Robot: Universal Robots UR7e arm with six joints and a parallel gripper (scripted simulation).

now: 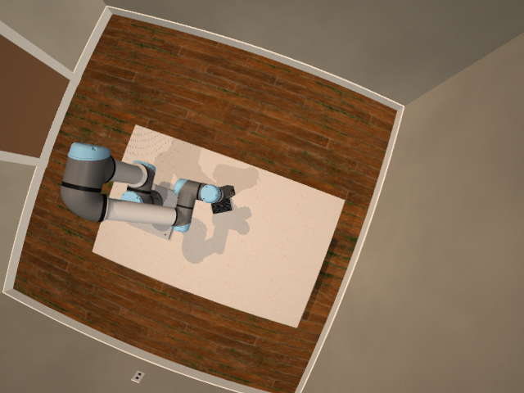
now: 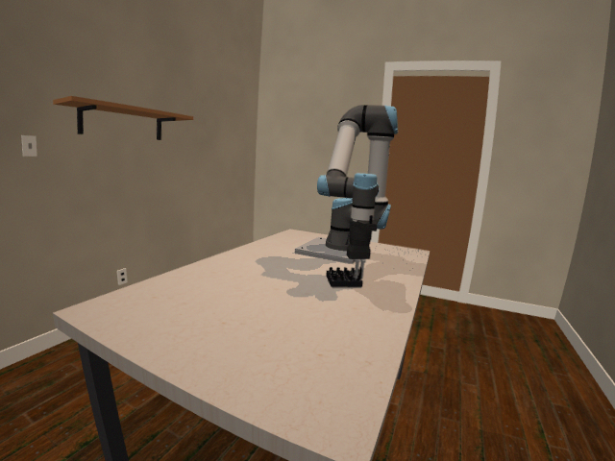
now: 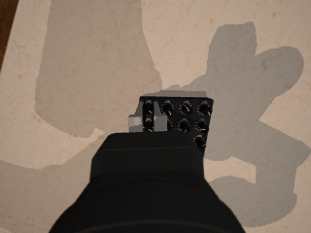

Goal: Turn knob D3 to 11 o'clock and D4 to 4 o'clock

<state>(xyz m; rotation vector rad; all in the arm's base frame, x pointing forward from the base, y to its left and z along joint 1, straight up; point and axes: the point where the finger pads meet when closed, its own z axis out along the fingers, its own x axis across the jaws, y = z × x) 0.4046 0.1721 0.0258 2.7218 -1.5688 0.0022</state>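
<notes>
Fingers of the gripper (image 2: 358, 270) stand narrow, clamped on a knob at one edge of the knob box (image 2: 343, 279), which sits on the table (image 2: 209, 322) just before the arm's base plate (image 2: 304, 250).

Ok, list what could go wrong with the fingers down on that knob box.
1. The gripper body hides knobs near the one it seems to be closed on in the wrist view, so it may be the wrong knob.
2. The knobs stand close together; a finger could nudge a neighbour.
3. The knob box looks small and loose on the table; a twist might slide it.
</notes>
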